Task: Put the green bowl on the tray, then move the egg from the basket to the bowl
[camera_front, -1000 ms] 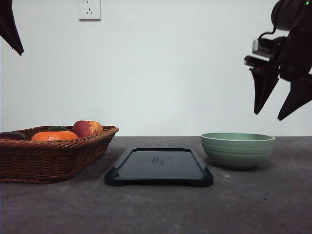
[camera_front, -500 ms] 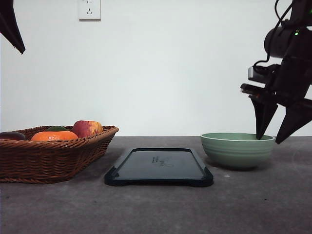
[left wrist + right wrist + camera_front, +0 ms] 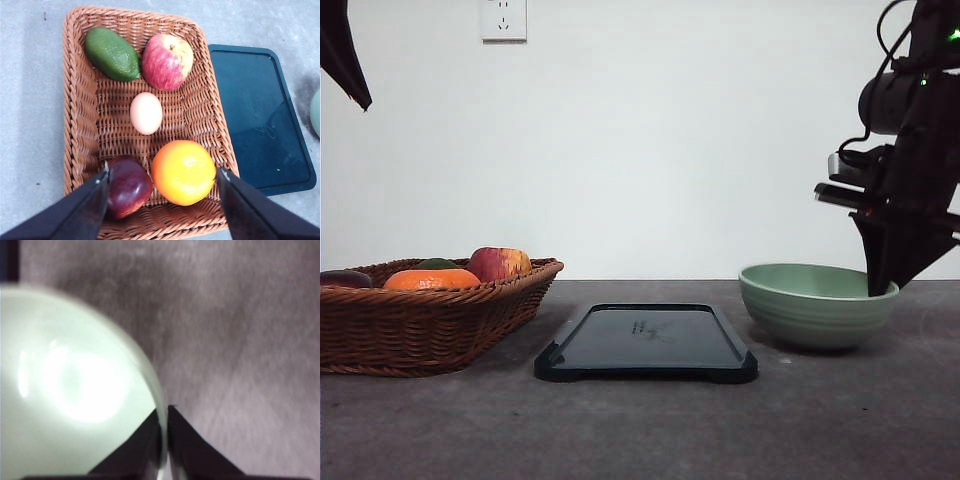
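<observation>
Your R hand (image 3: 888,288) was clamped on the bowl (image 3: 817,304) rim, bowl right of tray (image 3: 646,343) on tabletop (image 3: 640,430). L hand (image 3: 162,185) was apart above basket (image 3: 80,125); egg (image 3: 146,113) inside.

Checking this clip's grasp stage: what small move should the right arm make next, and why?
Probably lift the green bowl and carry it toward the tray. The right gripper has its jaws pinched across the bowl's rim, and the tray sits bare beside it.

A front camera is sitting low, facing the wall across the surface (image 3: 650,430). One wrist camera is looking straight down over the basket (image 3: 80,125); another is hovering close above the green bowl (image 3: 65,385). The front and basket views are sharing the tray (image 3: 645,340).
</observation>
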Motion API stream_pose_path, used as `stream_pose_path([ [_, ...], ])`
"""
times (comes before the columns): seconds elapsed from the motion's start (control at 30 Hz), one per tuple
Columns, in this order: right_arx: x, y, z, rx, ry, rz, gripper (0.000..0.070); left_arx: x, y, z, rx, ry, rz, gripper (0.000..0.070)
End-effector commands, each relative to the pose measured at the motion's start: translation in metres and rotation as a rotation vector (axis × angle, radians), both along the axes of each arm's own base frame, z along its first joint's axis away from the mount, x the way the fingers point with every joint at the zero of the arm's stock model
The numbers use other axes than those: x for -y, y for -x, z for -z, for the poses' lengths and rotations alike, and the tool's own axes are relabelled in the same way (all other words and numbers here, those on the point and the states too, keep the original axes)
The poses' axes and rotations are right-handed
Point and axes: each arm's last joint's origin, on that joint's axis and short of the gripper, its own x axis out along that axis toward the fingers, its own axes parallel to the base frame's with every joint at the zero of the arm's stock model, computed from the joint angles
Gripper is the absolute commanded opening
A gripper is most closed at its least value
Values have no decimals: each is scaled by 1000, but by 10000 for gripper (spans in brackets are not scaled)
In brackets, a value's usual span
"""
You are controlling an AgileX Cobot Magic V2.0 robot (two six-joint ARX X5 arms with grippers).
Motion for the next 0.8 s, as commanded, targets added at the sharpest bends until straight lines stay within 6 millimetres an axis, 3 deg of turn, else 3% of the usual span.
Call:
stream_pose_path([
  [0.0, -2, -7, -10, 9, 5, -21, 3, 1, -2, -7, 25, 4, 8, 427],
  [0.23, -9, -10, -70, 14, 48, -72, 3, 1, -2, -7, 25, 4, 8, 427],
  [0.37, -23, -7, -94, 25, 42, -110, 3, 1, -2, -7, 26, 3, 8, 426],
  [0.57, -58, -6, -96, 34, 37, -199, 3, 1, -2, -7, 27, 3, 8, 427],
  [0.77, -95, -12, -75, 22, 27, -264, 3, 1, -2, -7, 26, 3, 8, 427],
])
